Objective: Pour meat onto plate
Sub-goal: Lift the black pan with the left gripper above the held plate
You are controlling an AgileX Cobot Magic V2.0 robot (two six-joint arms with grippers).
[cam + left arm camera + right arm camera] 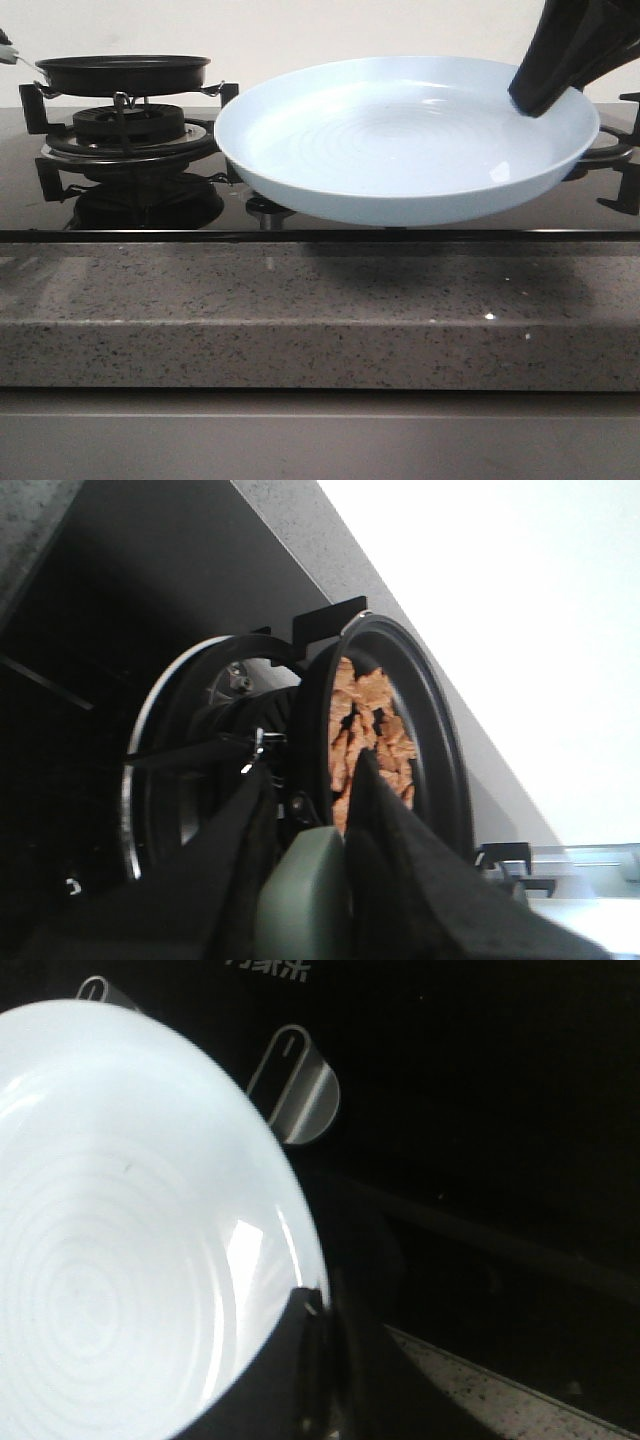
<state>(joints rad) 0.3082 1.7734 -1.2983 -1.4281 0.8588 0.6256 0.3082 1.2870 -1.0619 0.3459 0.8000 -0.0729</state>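
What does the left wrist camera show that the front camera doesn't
Only the left wrist view shows the meat, orange-brown pieces lying in the frying pan, with the left gripper shut on the pan's handle. Only the front view shows the whole plate, empty and held up over the stove by the right gripper at its rim. Both show the pan and the burner below it.

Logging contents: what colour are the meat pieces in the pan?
Orange-brown meat, against the black frying pan; clearest in the left wrist view.
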